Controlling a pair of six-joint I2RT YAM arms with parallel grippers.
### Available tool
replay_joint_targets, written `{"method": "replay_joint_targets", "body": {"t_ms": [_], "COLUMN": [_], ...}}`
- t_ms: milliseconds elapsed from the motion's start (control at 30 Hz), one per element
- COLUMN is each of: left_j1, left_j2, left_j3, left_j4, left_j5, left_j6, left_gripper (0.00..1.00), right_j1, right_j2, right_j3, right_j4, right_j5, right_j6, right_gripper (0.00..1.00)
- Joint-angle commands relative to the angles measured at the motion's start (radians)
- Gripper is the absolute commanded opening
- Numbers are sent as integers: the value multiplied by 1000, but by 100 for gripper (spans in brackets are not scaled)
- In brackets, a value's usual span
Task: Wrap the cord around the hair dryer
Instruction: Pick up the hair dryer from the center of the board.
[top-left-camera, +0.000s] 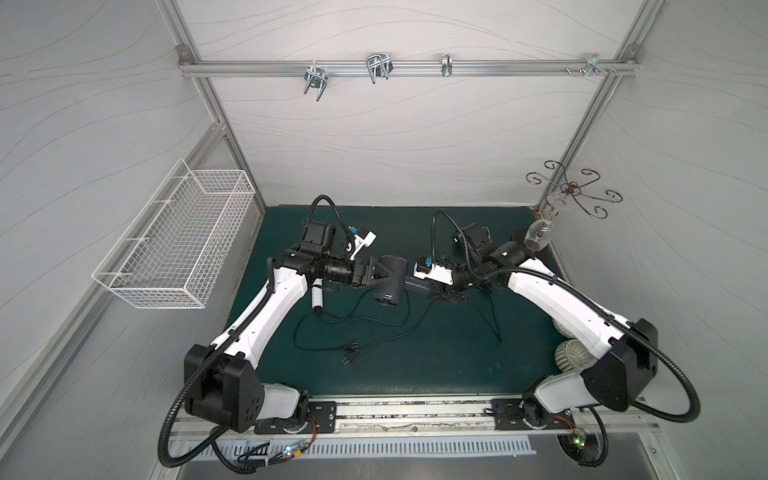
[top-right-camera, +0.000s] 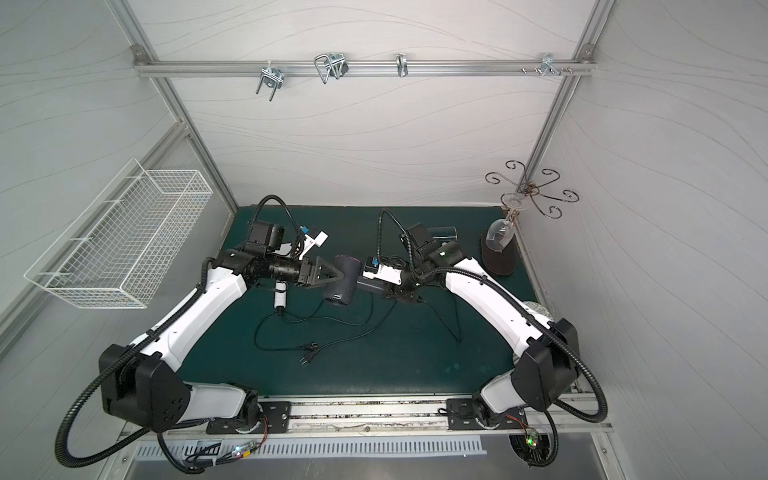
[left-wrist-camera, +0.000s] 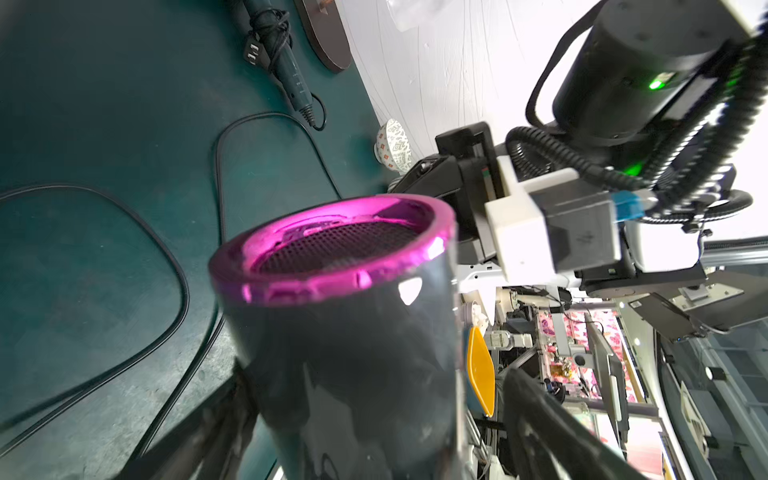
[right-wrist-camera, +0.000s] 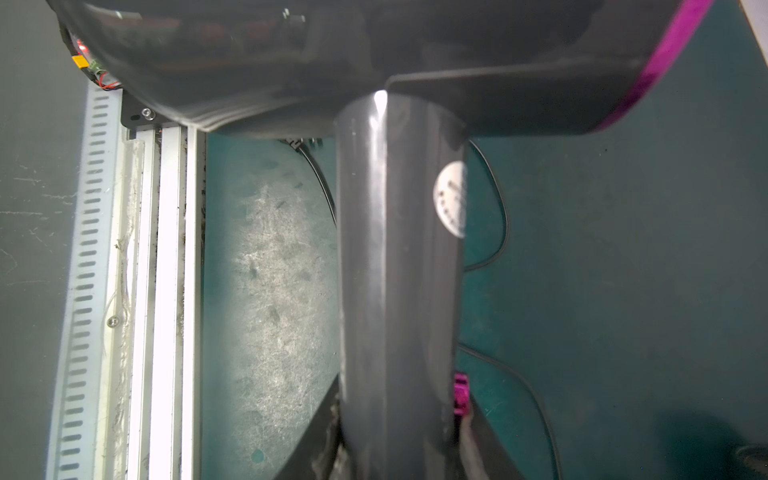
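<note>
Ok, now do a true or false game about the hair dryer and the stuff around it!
1. The cord is wrapped round the hair dryer. False: it lies loose on the green mat, plug and all.
2. The right gripper holds the hair dryer by its handle. True.
3. The wire basket stands on the mat. False: it hangs on the side wall.
4. A wine glass hangs upside down from a rack. True.
5. The left gripper is far from the hair dryer. False: its jaws stand either side of the barrel.
</note>
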Motion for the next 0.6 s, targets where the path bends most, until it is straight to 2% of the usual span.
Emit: {"method": "replay_joint_targets", "body": {"t_ms": [0, 267, 567], "left_j1": [-16, -36, -49], "left_j2": [12, 25, 32], "left_j3": [46, 56, 52], "left_j4": [-28, -43, -47], "left_j5": [10, -3, -12], "left_j6": [48, 49, 45], "left_gripper": [93, 93, 87], "right_j1": [24, 71, 101], "right_j2": [10, 36, 31], "right_j3": [47, 74, 94], "right_j4": [-14, 1, 31], "right_j5": [-48, 24, 54], "right_j6": [-63, -62, -57], "right_gripper": [0, 0, 0]}}
